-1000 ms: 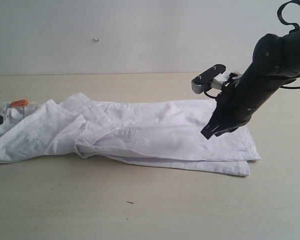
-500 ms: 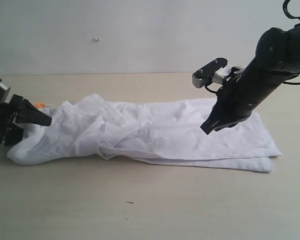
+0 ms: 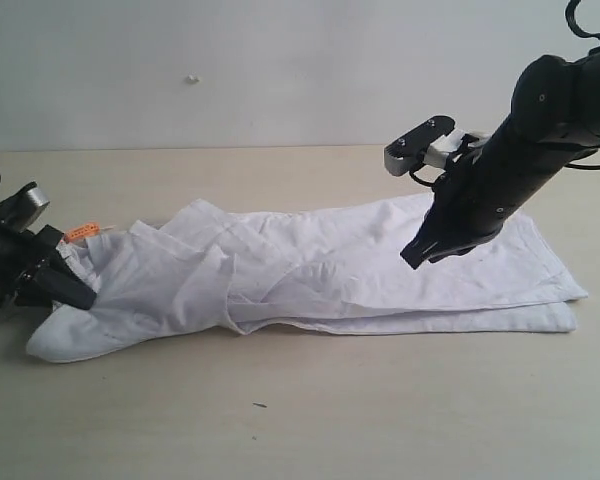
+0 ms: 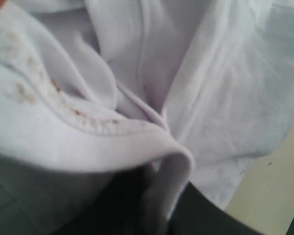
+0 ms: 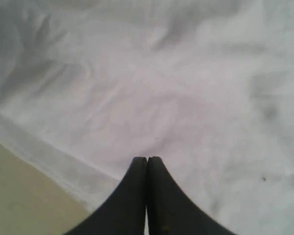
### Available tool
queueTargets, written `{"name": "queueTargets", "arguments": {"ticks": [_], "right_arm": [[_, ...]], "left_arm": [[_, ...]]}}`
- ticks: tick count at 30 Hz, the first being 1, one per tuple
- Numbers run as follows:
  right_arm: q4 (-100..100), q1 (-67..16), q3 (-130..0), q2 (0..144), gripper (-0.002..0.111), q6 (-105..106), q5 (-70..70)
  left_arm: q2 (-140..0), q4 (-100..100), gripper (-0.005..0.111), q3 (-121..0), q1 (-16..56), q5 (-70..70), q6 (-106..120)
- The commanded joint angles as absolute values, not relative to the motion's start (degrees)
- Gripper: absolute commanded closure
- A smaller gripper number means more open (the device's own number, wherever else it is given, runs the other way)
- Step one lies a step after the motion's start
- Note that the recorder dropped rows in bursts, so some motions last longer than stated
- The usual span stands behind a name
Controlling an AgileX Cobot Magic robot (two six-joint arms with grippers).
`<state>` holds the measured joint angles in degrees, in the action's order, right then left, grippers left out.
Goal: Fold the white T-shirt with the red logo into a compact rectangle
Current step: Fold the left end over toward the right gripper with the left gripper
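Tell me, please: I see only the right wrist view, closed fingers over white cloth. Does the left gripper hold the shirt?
Observer: Yes. The left gripper is shut on the neck end of the shirt; a cloth edge sits in its grip.
Operator: Which part am I over?
Observer: The right gripper hangs over the opposite end, far from the orange tag beside the left gripper.
Operator: How does the shirt lie?
Observer: As one long band across the table, bunched at the neck end, flatter at yours.
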<state>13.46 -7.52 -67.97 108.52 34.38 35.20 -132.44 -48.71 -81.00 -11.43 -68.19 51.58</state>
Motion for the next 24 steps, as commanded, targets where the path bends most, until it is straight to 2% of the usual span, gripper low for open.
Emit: {"name": "queueTargets", "arguments": {"ticks": [1, 7, 12, 16, 23, 24], "right_arm": [[13.59, -7.34, -67.89, 108.01, 0.108, 34.3, 34.98], [13.59, -7.34, -67.89, 109.47, 0.108, 34.3, 34.58], [13.72, -7.34, -67.89, 111.36, 0.108, 34.3, 34.7], [14.61, -7.34, -67.89, 111.84, 0.108, 34.4, 34.15], [14.88, -7.34, -67.89, 111.84, 0.108, 34.04, 34.06], [14.77, -7.34, -67.89, 111.74, 0.108, 32.22, 33.59]], "left_arm": [[-129.14, -41.69, 0.107, -80.22, -17.13, -69.41, 48.99], [-121.38, -43.47, 0.107, -80.22, -25.57, -69.96, 47.48], [-117.06, -58.17, 0.107, -80.22, -27.27, -69.96, 47.85], [-113.02, -58.41, 0.107, -79.87, -22.93, -69.96, 45.98], [-109.51, -65.31, 0.107, -80.43, -10.35, -69.96, 44.58], [-109.4, -66.45, 0.107, -80.43, -5.96, -69.96, 44.58]]}}
